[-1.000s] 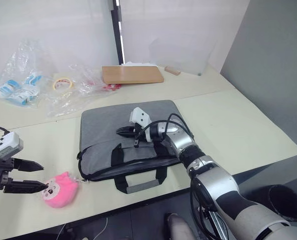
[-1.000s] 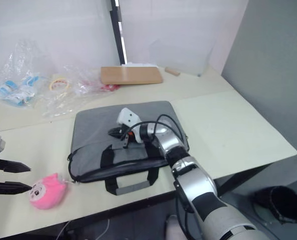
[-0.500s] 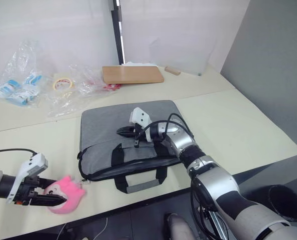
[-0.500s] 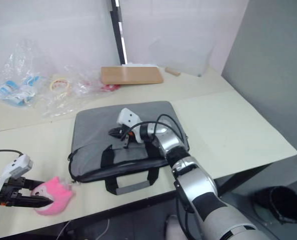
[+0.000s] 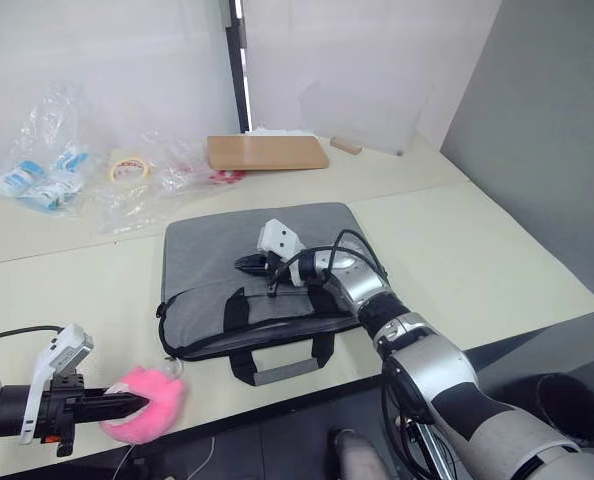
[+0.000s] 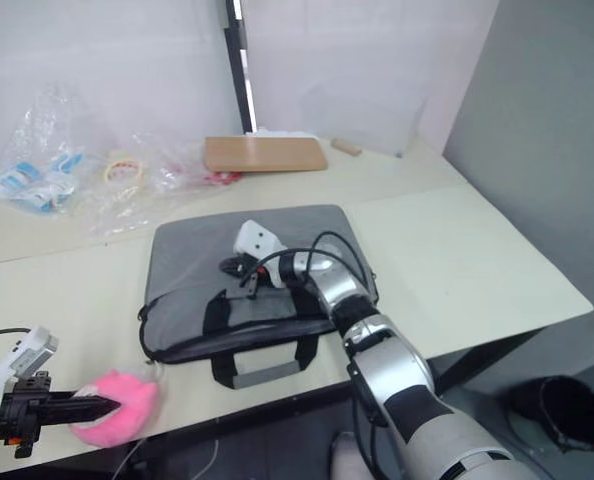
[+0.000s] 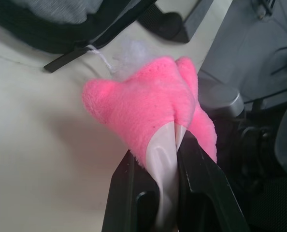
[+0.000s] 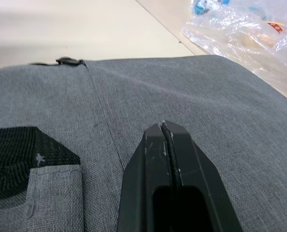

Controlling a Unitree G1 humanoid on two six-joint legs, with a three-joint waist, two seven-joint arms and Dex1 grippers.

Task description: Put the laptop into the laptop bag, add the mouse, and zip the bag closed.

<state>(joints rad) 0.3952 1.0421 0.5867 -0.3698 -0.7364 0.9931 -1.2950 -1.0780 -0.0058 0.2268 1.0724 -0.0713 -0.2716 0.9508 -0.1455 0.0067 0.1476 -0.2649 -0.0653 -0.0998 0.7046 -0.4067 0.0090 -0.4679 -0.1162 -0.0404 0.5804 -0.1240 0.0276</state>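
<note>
From the left eye view, the laptop bag [image 5: 262,275] lies flat near the front edge of the cream table [image 5: 457,250], its two black handles [image 5: 277,355] toward the robot. The right gripper [image 5: 249,265] rests on top of the bag's grey panel, fingers pressed together with nothing between them. Low on the left, the left gripper [image 5: 117,405] has its fingers clamped into a pink plush toy [image 5: 149,403], which sits at the table's front edge just beside the bag's near left corner. Behind the bag lie a brown board [image 5: 267,152], a roll of tape [image 5: 127,168] and crumpled clear plastic bags [image 5: 52,150] holding blue-and-white packets.

The right eye view gives the same layout; the plush toy is near the bag, close to its zipper end.

In the left wrist view, the black fingers [image 7: 201,179] squeeze a fold of pink fur and a pale part of the toy between them. The bag's black edging [image 7: 47,41] and a strap lie just beyond the toy, with a white thread near the toy's top.

In the right wrist view, the closed fingers [image 8: 134,179] lie on the grey fabric, a black strap patch [image 8: 22,154] beside them and plastic bags beyond the bag's far edge.
</note>
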